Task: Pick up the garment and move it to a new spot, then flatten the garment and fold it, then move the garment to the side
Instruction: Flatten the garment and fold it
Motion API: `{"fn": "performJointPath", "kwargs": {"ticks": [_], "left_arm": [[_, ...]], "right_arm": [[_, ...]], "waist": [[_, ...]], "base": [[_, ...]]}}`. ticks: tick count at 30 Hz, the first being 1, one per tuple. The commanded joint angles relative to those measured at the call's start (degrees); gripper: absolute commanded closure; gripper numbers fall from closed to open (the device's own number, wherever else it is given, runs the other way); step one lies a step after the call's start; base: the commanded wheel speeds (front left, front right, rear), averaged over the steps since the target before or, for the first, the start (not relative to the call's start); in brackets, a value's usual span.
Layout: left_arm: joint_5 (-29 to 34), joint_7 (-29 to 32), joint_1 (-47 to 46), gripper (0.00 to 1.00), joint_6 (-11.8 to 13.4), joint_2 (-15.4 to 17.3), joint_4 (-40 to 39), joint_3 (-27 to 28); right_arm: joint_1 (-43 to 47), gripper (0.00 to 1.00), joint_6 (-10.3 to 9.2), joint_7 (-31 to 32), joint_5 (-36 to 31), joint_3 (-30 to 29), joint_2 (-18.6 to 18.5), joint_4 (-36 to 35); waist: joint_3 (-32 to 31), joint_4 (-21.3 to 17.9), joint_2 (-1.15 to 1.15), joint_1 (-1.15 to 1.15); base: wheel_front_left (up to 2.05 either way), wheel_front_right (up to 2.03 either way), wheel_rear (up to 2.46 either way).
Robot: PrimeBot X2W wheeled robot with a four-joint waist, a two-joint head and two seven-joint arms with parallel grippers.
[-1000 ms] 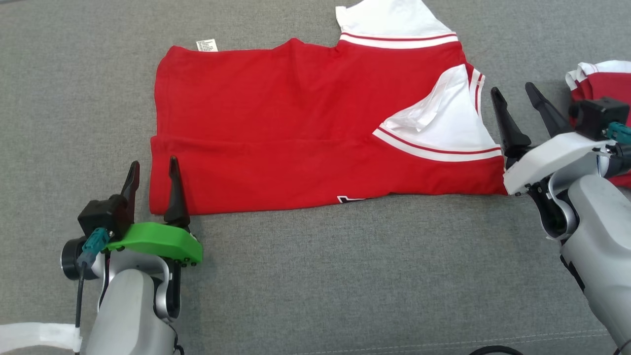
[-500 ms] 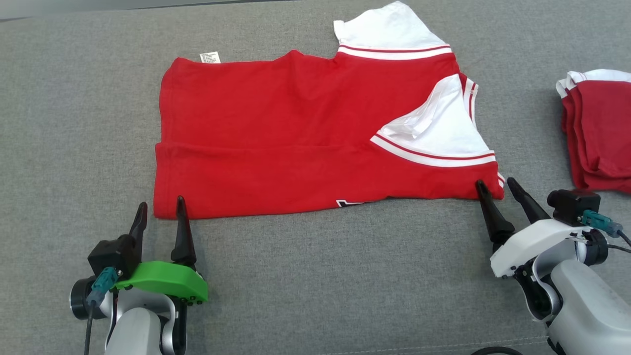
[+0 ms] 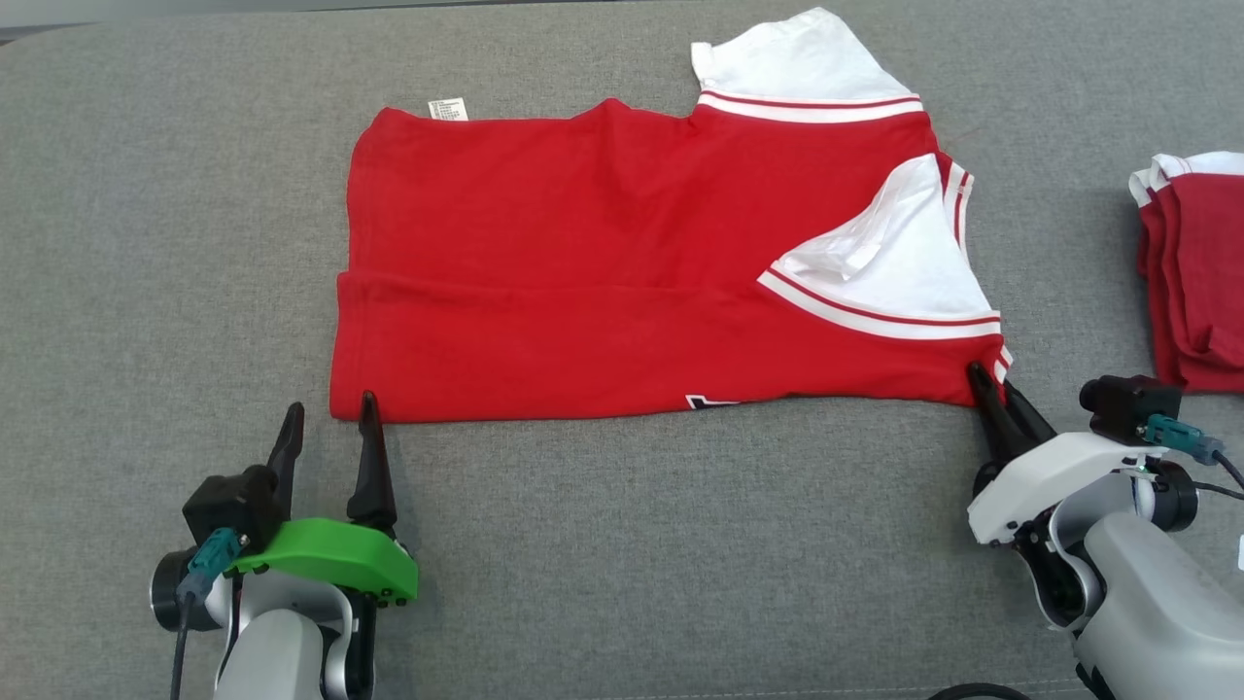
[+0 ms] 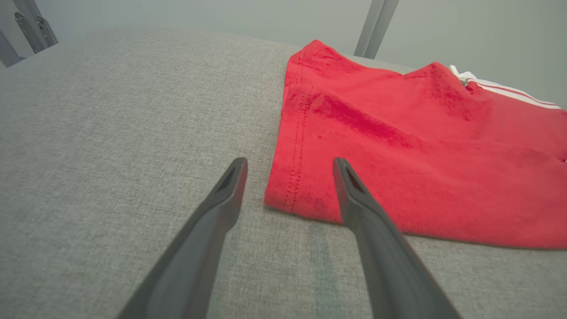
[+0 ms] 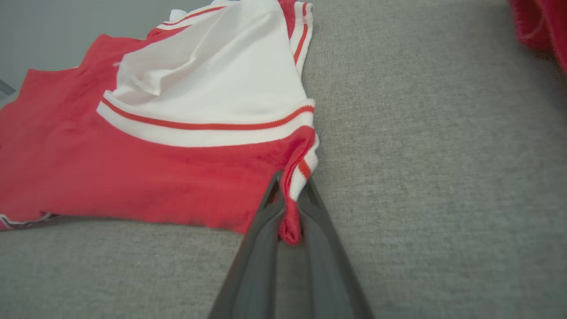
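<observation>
While right end effector pinches garment | bunched red knit corner

Grey cloth surface open before garment; red pile crowds right edge.

The left tool points forward, fingers spread; the right tool is pinched closed.

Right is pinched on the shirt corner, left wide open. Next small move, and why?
Probably shut the left gripper on the garment at its near left corner: its open fingers straddle that corner, while the right gripper is shut on the near right corner. Once both corners are held, the fold lift can likely start.
</observation>
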Motion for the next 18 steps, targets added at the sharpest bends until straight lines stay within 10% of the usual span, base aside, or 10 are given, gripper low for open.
{"fn": "performJointPath", "kwargs": {"ticks": [1, 18], "left_arm": [[-0.70, -0.16, 0.27, 0.00, -0.49, 0.29, 0.41, 0.01], [-4.26, -0.16, -7.57, 0.00, -4.65, 0.29, 10.93, 3.36]], "right_arm": [[0.44, 1.00, -0.09, 0.16, 0.08, -0.24, -0.62, 0.03], [-0.93, 1.00, -0.09, 0.10, -0.98, -0.53, -1.40, -7.27]], "waist": [[-0.06, -0.06, 0.00, 0.00], [3.04, -2.20, 0.00, 0.00]], "base": [[0.00, 0.00, 0.00], [0.00, 0.00, 0.00]]}}
